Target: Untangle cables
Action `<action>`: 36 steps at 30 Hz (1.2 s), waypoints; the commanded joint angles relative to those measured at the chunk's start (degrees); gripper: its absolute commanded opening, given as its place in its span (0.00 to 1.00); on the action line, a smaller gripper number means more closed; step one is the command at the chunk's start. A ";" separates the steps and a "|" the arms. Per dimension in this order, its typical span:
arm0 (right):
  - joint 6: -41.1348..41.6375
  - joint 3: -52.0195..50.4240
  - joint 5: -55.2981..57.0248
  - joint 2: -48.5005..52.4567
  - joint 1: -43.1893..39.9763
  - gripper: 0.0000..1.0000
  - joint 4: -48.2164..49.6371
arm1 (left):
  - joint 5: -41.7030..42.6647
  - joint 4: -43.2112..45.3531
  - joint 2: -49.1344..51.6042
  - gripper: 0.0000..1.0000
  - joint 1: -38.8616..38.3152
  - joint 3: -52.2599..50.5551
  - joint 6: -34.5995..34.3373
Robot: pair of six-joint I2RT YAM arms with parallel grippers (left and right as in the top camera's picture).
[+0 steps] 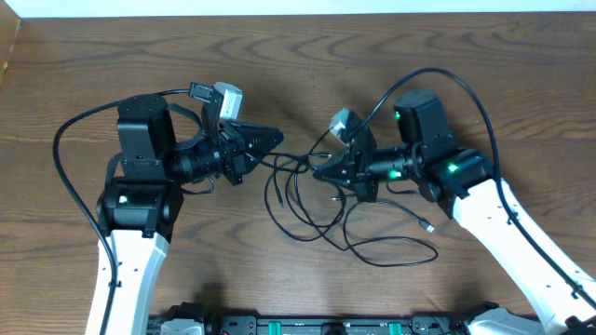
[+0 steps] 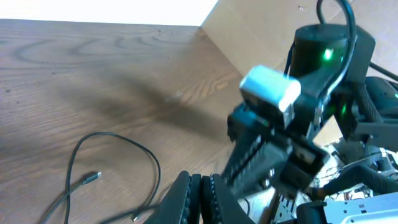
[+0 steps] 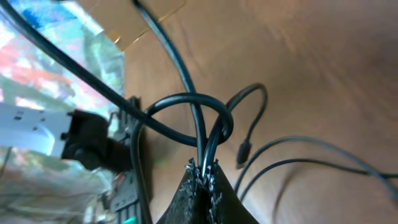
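Note:
Thin black cables (image 1: 296, 166) lie tangled on the wooden table between my two grippers, and loops trail toward the front with a small connector (image 1: 426, 226). My right gripper (image 1: 318, 170) is shut on two black cable strands (image 3: 205, 146), just below a knotted loop (image 3: 186, 99); a connector (image 3: 244, 151) hangs beside it. My left gripper (image 1: 277, 140) is nearly shut, most likely on a thin black cable that runs into the tangle. A black cable (image 2: 149, 162) and its plug (image 2: 92, 178) lie on the table to its left. No white cable is in view.
Thick black robot cords arch over both arms (image 1: 70, 140) (image 1: 466, 88). The right arm with its white wrist camera (image 2: 270, 87) fills the right of the left wrist view. A black rail (image 1: 307, 326) runs along the table's front edge.

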 commanded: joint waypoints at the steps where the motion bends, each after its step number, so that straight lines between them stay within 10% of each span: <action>1: 1.81 0.87 0.70 -2.73 -4.35 0.01 1.27 | -0.48 -1.51 0.33 0.08 0.17 0.70 3.30; 26: 22.80 1.22 -10.40 -15.37 -38.49 0.01 6.23 | -14.34 -10.47 8.90 0.08 0.17 0.68 7.78; 31: 24.65 1.20 -33.81 -15.28 -37.86 0.01 18.18 | -15.85 -10.43 9.05 0.08 0.17 0.68 7.76; 36: 23.89 1.14 -33.81 -15.41 -31.71 0.01 19.15 | -15.17 -8.68 9.09 0.08 0.13 0.68 1.97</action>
